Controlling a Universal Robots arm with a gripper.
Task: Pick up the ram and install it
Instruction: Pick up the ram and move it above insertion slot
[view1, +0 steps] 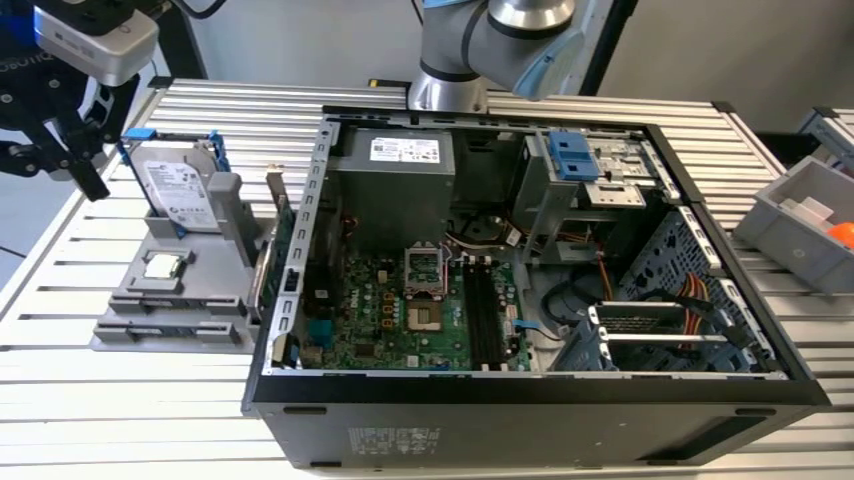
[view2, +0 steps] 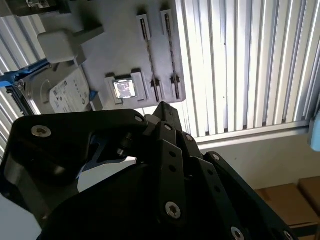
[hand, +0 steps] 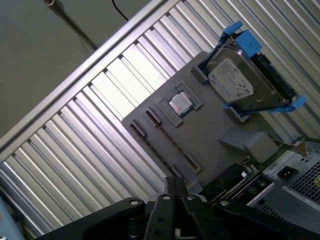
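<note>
The gripper (hand: 172, 184) reads as narrow. In both wrist views its fingers (view2: 165, 112) draw in to one blunt tip with no gap between the pads — whether a thin board is nipped there edge-on, I cannot tell. In the exterior view it hangs at that view's far left, raised over the edge of the table (view1: 80, 400).

At about 5 o'clock from it in that view, and near, lies the grey fixture (view1: 118, 338). The hard drive (view1: 180, 190) leans at its back and a processor chip (view1: 163, 266) sits on its deck. The fixture's two slim holders (view2: 150, 55) lie side by side, long axes parallel to the table slats. Each shows just a thin dark line, with no board face I can make out. So I cannot say for certain where the ram is; my judgement is that it is either edge-on in a holder or pinched at the fingertips.

Further out, at about 4 o'clock and well apart, past the case wall (view1: 310, 250), the memory slots (view1: 483, 310) on the motherboard (view1: 380, 320) run 12-to-6 — crosswise to the holders. Whether any slot is filled is too dark to tell.
</note>
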